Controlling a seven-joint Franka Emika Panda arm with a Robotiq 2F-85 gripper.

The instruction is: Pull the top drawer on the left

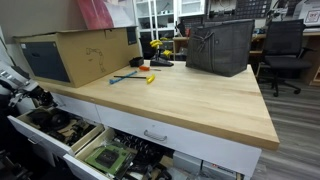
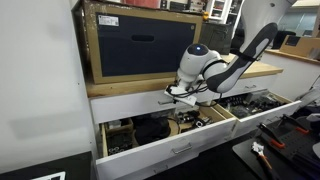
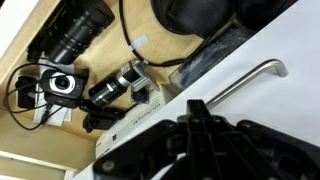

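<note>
The top drawer [image 2: 130, 102] is a shallow white front just under the wooden tabletop; it also shows in an exterior view [image 1: 70, 103]. Its inside is hidden. In the wrist view its white front [image 3: 275, 115] carries a small silver bar handle [image 3: 245, 82]. My gripper [image 3: 192, 108] sits at the near end of that handle, its black fingers drawn together over the bar. In an exterior view the gripper [image 2: 183, 95] is pressed against the drawer front. The arm [image 1: 18, 82] enters at the far left edge.
Below, a deeper drawer of dark tools and lenses [image 2: 160, 128] [image 1: 50, 125] [image 3: 90, 40] stands open, beside one with green circuit boards [image 1: 110, 155]. A wider white drawer front [image 1: 155, 135] is alongside. A cardboard box [image 1: 75, 55] and dark bag [image 1: 220, 45] stand on the tabletop.
</note>
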